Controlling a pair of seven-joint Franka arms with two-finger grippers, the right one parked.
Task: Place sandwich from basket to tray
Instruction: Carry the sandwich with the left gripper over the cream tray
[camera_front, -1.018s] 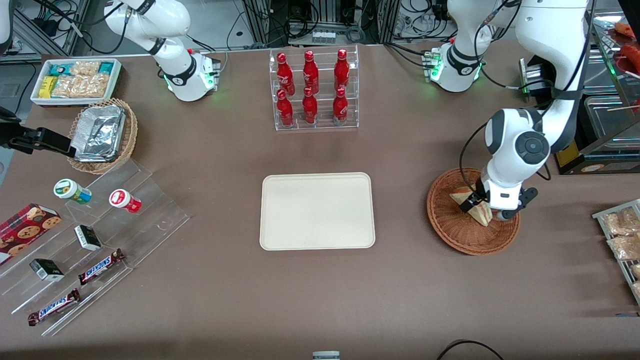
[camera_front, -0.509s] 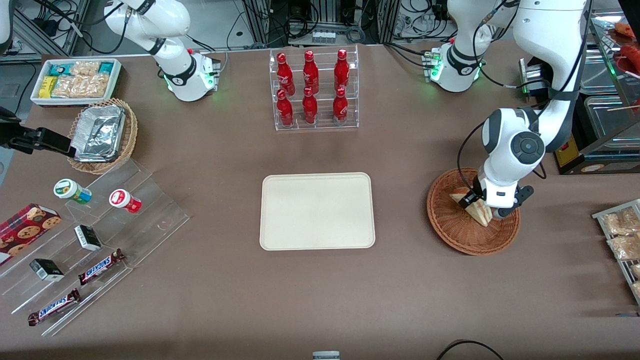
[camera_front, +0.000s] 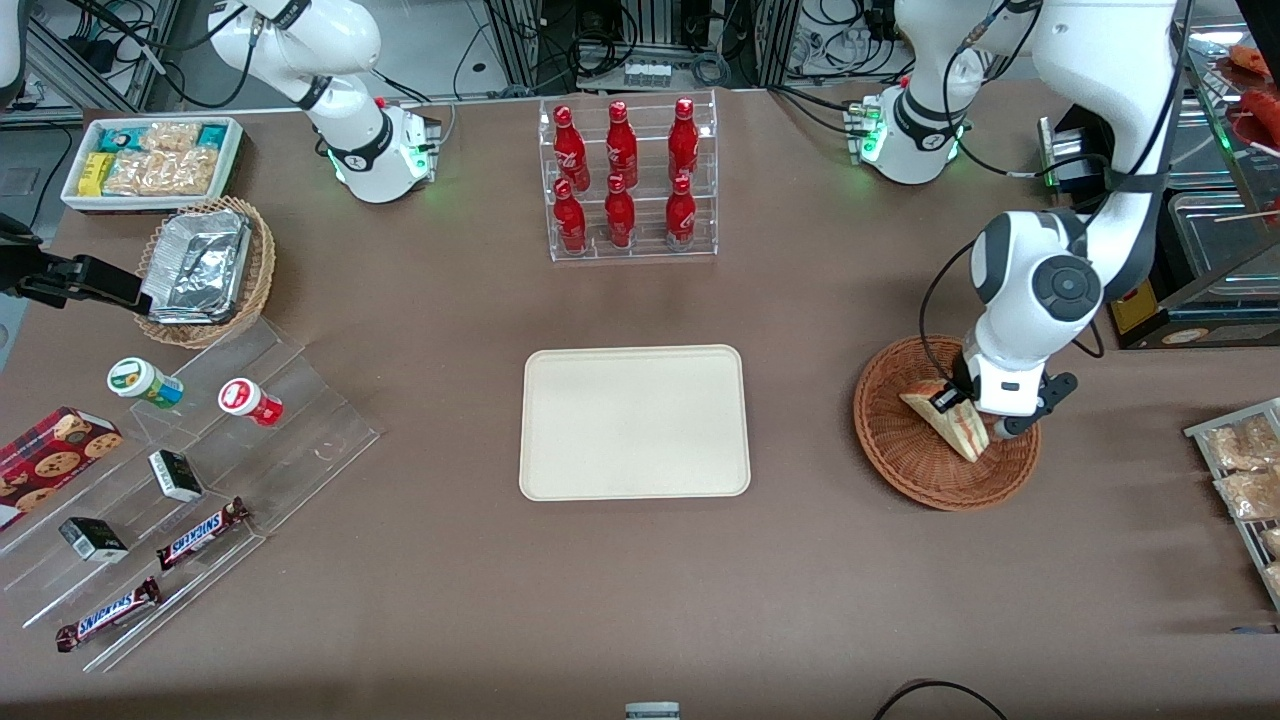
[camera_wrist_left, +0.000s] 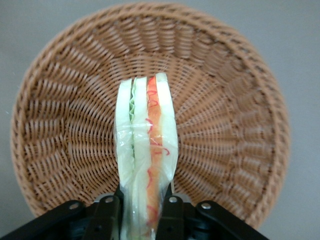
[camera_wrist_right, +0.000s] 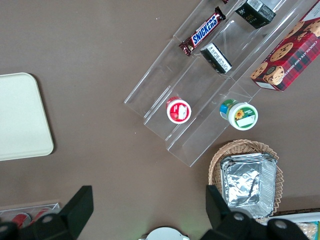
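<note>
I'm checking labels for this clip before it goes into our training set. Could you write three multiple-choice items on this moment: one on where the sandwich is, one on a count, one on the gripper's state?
1. Where is the sandwich?
A. on the tray
B. over the basket, in the gripper
C. on the bare table

2. How many red bottles stand in the clear rack?
A. four
B. six
C. eight

3. What is the left gripper doing?
A. open above the tray
B. shut on nothing
C. shut on the sandwich

Answers:
1 B: the wedge sits between the fingers over the basket, while the tray holds nothing.
2 B: the red bottles stand in two rows of three.
3 C: the left wrist view shows both fingers pressed against the sandwich's sides.
</note>
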